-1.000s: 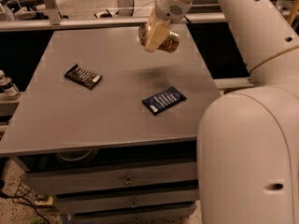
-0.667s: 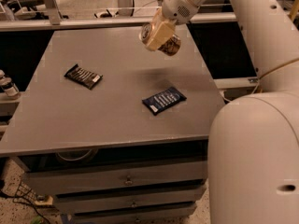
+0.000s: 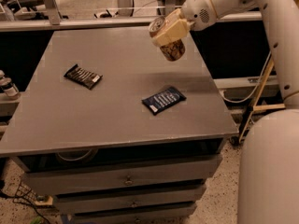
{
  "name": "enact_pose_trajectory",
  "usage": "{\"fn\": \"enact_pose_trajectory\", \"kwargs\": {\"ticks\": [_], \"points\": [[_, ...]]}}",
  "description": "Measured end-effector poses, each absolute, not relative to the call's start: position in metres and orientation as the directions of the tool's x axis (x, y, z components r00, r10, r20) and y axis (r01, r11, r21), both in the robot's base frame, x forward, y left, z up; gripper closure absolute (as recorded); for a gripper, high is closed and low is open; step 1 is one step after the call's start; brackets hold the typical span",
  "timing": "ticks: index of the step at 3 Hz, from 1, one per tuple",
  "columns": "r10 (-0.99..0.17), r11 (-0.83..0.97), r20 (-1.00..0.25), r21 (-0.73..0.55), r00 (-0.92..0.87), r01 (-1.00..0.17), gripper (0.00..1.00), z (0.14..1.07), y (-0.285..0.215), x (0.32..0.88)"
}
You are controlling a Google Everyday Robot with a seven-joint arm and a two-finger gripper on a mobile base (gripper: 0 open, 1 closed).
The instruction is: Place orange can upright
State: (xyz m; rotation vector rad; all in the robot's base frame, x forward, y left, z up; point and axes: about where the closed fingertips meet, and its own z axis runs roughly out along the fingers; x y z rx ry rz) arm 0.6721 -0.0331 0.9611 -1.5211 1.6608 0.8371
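Note:
The orange can [image 3: 172, 50] is held in the air above the back right part of the grey table [image 3: 107, 120]. It is tilted, with its silver top rim [image 3: 157, 25] pointing up and to the left and its mottled lower end pointing down and to the right. My gripper [image 3: 168, 33] is shut on the can around its middle, its cream fingers [image 3: 174, 28] wrapping the can's body. The can does not touch the table. The white arm reaches in from the upper right.
A dark snack wrapper [image 3: 83, 76] lies on the table's left, and a blue one [image 3: 163, 99] lies at centre right, below the can. Drawers [image 3: 126, 178] sit under the tabletop. Small bottles [image 3: 7, 87] stand off the left edge. My white base [image 3: 271, 171] fills the lower right.
The arm has swung to the right and the wrist has turned. The can stays gripped above the back right of the table, shifted slightly right and tilted less.

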Motion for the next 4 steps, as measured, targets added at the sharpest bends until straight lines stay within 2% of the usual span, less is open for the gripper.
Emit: {"fn": "enact_pose_trajectory", "kwargs": {"ticks": [1, 2, 3, 4], "points": [[-0.398, 0.120, -0.910, 0.074, -0.117, -0.990, 1.00, 0.958, -0.042, 0.669], [-0.383, 0.123, -0.916, 0.078, -0.120, -0.989, 1.00, 0.960, -0.044, 0.668], [-0.343, 0.156, -0.932, 0.066, -0.117, -0.986, 1.00, 0.955, -0.045, 0.672], [-0.218, 0.261, -0.974, 0.001, -0.060, -0.965, 1.00, 0.952, -0.059, 0.690]]}}
